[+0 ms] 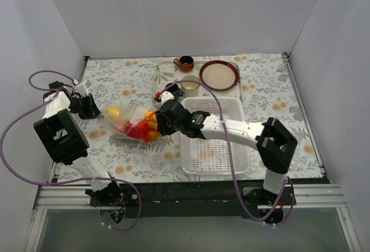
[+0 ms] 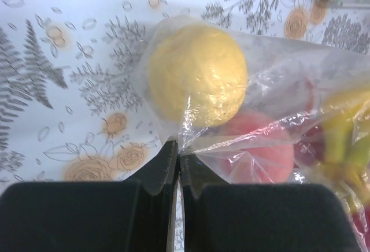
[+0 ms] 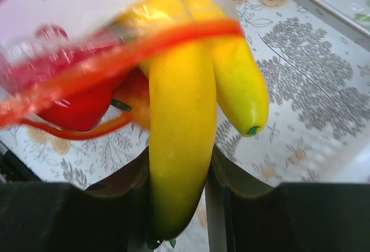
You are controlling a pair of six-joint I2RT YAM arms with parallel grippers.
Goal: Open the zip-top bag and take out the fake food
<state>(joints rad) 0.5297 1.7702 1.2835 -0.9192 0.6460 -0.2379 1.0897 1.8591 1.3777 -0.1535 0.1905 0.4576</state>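
The clear zip-top bag (image 1: pixel 128 122) lies left of centre, between my two grippers, its red-orange zip strip (image 3: pixel 115 55) open at the right end. My left gripper (image 1: pixel 97 111) is shut on the bag's closed corner (image 2: pixel 184 139), beside a yellow lemon (image 2: pixel 198 74) and a pink-orange peach (image 2: pixel 260 148) inside. My right gripper (image 1: pixel 162 120) is shut on the yellow banana bunch (image 3: pixel 179 148) at the bag's mouth; the bananas stick half out. A red pepper (image 3: pixel 75 99) sits inside behind the strip.
A white slotted basket (image 1: pixel 214 133) stands just right of the bag, under my right arm. Behind it a tray (image 1: pixel 163 76) holds a brown cup (image 1: pixel 185 63), a glass cup (image 1: pixel 189 84) and a brown plate (image 1: pixel 219 74).
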